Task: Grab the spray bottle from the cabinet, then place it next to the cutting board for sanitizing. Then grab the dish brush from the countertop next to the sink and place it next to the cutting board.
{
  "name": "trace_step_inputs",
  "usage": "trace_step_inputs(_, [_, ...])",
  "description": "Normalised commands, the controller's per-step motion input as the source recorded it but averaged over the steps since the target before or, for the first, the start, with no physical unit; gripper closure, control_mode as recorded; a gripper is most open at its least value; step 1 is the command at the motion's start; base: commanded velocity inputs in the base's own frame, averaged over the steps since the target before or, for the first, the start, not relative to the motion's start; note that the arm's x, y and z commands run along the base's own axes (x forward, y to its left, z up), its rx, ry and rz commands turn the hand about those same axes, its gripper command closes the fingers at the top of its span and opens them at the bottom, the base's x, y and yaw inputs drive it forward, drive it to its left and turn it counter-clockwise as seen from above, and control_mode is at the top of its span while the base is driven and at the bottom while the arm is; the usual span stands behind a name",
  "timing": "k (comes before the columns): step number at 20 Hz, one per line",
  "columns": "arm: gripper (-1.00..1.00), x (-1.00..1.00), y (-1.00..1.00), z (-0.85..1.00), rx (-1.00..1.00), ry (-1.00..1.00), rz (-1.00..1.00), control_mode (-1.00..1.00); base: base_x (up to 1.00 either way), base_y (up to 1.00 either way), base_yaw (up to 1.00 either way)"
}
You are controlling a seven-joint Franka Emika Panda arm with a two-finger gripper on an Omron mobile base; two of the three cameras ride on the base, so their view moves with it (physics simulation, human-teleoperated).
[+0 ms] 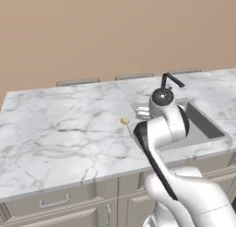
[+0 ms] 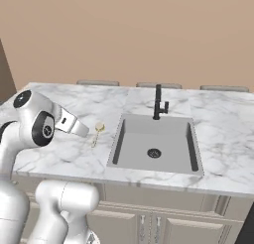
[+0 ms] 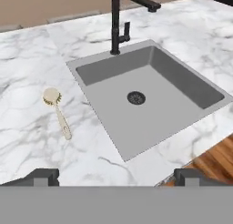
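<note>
Claw [image 3: 116,176] spread wide, holding nothing, touching nothing, above the table [image 3: 27,127]. Dish brush [image 3: 57,110] lies flat on the marble just left of the sink [image 3: 136,114], apart from its rim.

Two rear base views, hand view closer — all sharing the sink [image 2: 155,148].

A plain tan wall [image 1: 92,32] rises behind the island. Pale drawer cabinets [image 2: 163,218] with metal handles sit below, three grey chair backs [image 2: 158,85] peek over the far edge, and wooden floor [image 3: 216,161] shows beyond the corner.
</note>
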Motion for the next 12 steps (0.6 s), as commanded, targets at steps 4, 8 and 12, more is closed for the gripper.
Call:
trace_step_inputs(4, [-1.0,1.0,0.0,-0.6,0.06,0.28,0.17,-1.0,0.0,0.0,0.0])
trace_step_inputs(8, [-1.0,1.0,0.0,-0.59,0.07,0.26,0.21,-1.0,0.0,0.0,0.0])
trace_step_inputs(12, [-1.0,0.99,0.02,-0.53,0.07,0.14,0.24,-1.0,0.0,0.0,0.0])
